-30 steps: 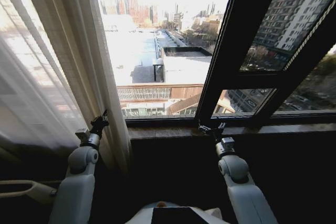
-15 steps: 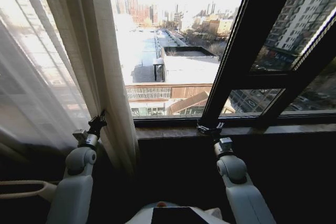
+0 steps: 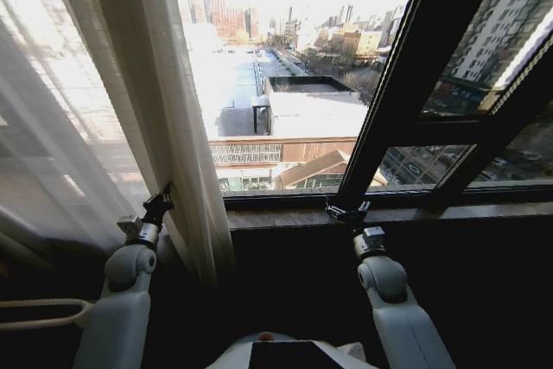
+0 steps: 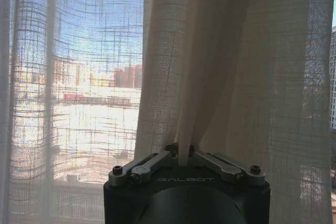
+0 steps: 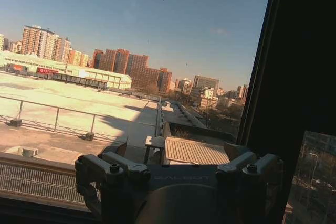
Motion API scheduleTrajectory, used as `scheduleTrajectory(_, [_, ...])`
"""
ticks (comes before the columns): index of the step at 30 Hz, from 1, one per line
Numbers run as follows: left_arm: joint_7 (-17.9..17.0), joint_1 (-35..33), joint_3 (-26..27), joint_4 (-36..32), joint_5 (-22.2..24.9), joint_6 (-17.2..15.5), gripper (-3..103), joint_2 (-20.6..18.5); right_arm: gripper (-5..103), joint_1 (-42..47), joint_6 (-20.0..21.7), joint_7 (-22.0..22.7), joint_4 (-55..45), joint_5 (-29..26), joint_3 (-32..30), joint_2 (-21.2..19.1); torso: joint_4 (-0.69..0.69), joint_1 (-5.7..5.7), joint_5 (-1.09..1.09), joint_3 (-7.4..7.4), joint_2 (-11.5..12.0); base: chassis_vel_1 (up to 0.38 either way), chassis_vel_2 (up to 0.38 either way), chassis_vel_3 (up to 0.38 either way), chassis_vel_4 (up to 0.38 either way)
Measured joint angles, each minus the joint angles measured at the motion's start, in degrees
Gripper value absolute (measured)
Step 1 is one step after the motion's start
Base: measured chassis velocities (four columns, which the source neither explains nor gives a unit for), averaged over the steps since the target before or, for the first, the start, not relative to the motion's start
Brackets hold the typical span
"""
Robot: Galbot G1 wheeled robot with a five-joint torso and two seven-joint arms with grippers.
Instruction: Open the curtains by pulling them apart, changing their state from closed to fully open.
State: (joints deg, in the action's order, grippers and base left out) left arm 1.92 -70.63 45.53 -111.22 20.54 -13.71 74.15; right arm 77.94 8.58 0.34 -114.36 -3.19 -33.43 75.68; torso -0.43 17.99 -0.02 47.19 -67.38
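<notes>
The sheer white curtains [image 3: 104, 110] hang bunched at the left of the window, their inner edge [image 3: 203, 213] falling to the sill. My left gripper [image 3: 160, 205] is against the lower pleats. In the left wrist view its fingers [image 4: 157, 160] are shut on a narrow fold of the curtain fabric [image 4: 220, 66]. My right gripper [image 3: 346, 211] is at the sill, beside the foot of the dark window frame bar [image 3: 389, 101]. In the right wrist view that gripper [image 5: 178, 153] stands open with nothing between its fingers, facing the bare glass.
A dark stone sill [image 3: 285, 216] runs under the glass, with a dark wall below it. Slanted dark frame bars [image 3: 484, 127] cross the right side of the window. A pale curved rail [image 3: 43, 313] sits low at the left.
In the head picture the window frame and curtain have shifted a little to the right, so the camera has moved. The right arm nearly keeps its pose, the left arm has moved a little to the left, and the left gripper stays at the curtain's lower pleats.
</notes>
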Motion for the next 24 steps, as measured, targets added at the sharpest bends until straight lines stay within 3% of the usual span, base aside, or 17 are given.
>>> scheduleTrajectory(8, [-3.2,1.5,7.1,-0.9,0.9,-0.7,0,-0.6,100,-0.1,-0.2,-0.1,0.8,0.0,0.0,-0.2,-0.01,0.0,0.04,0.0,0.0,0.0,0.0,0.0,0.0])
scheduleTrajectory(14, [-10.3,2.0,12.5,-0.8,2.0,-3.0,0,-1.2,100,-0.4,-0.3,-0.2,1.5,-0.1,0.0,-0.3,0.0,0.0,0.01,0.0,0.0,0.0,0.0,0.0,0.0])
scheduleTrajectory(18, [-18.1,2.5,14.7,0.5,2.2,-4.1,0,-1.9,100,-0.5,-0.5,-0.2,1.9,-0.3,0.0,-0.3,-0.01,0.0,0.03,0.0,0.0,0.0,0.0,0.0,0.0])
scheduleTrajectory(22, [-20.5,3.1,15.2,1.1,2.1,-4.5,0,-2.5,100,-0.5,-0.7,-0.3,2.2,-0.4,0.0,-0.4,0.0,0.0,0.03,0.0,0.0,0.0,0.0,0.0,0.0])
scheduleTrajectory(24, [-20.0,2.9,15.0,0.8,2.1,-4.6,-2,-2.5,100,-0.5,-0.8,-0.3,2.3,-0.4,0.0,-0.4,0.0,0.0,0.02,0.0,0.0,0.0,0.0,0.0,0.0])
